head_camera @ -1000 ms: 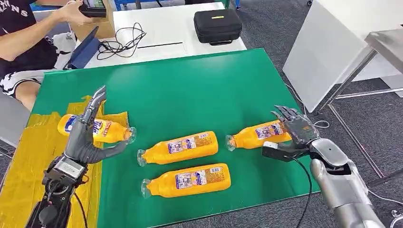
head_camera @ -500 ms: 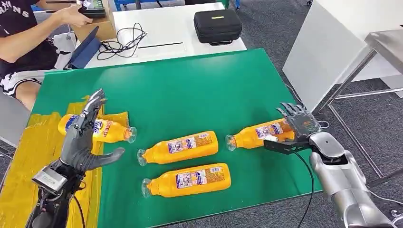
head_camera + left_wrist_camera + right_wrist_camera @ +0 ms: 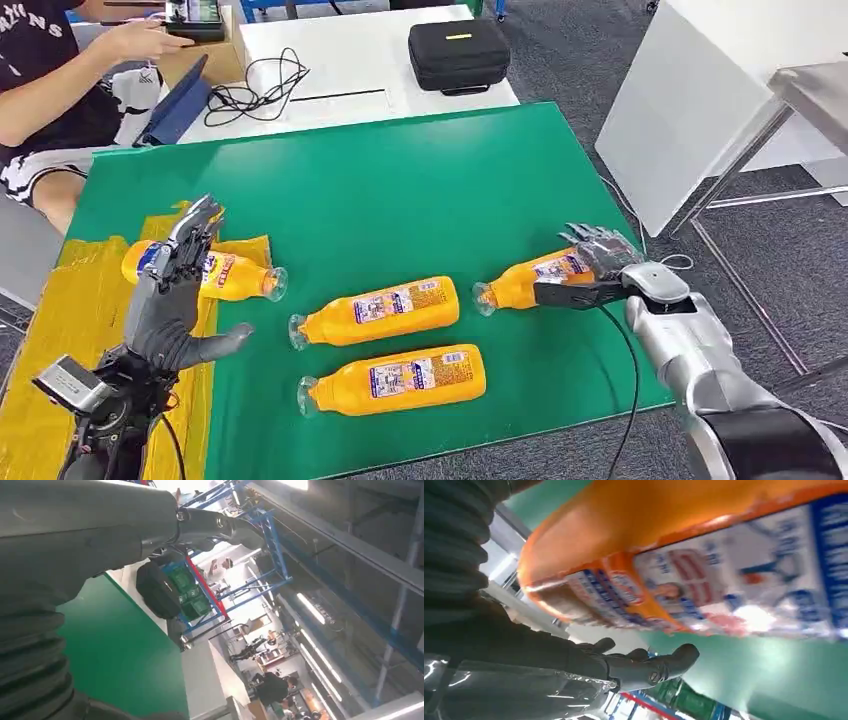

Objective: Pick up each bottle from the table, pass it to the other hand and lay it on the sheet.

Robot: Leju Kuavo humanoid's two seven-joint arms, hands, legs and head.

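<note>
While four orange bottles lie on their sides on the green table (image 3: pixel 400 180), right hand (image 3: pixel 600 262) sits at the rightmost bottle (image 3: pixel 525 281), thumb along its near side and dark fingers (image 3: pixel 596 240) over its far end. The grip is open; bottle rests on the table. Right wrist view has that bottle's label close up with fingertips (image 3: pixel 674 662) curled beyond it. Left hand (image 3: pixel 170 300) is raised near the left edge, fingers straight and spread, thumb out to the right, holding nothing. Just beyond it one bottle (image 3: pixel 225 275) lies on the yellow sheet (image 3: pixel 60 320), cap end on the green. Two bottles are mid-table: farther one (image 3: pixel 378 311), nearer one (image 3: pixel 398 380). Far side: black case (image 3: pixel 458 52), cables (image 3: pixel 255 85), seated person (image 3: pixel 50 90).
</note>
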